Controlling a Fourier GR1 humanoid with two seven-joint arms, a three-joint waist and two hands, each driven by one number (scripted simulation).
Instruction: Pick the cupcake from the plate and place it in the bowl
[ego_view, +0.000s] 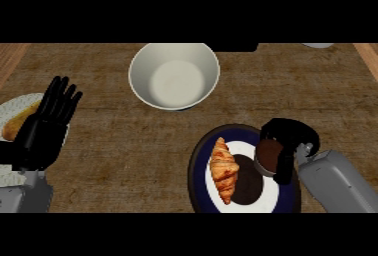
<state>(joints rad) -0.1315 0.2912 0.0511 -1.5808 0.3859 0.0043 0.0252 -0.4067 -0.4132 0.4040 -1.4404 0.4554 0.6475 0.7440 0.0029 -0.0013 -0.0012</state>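
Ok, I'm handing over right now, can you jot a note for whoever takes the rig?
Right hand: curled round the brown cupcake, over the right side of the dark-rimmed white plate.
Left hand: open, resting at the view's left.
Golden croissant lies on the plate.
Round white bowl sits beyond the plate.
Done: cupcake grasped.
Left: carry it to the bowl, release.

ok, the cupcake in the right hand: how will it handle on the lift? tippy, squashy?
Probably light: the cupcake looks small against the right hand curled round it. Likely soft, judging by its dark brown cake top, so a squeeze could dent it. It may tip on release, as the bowl has a curved bottom.
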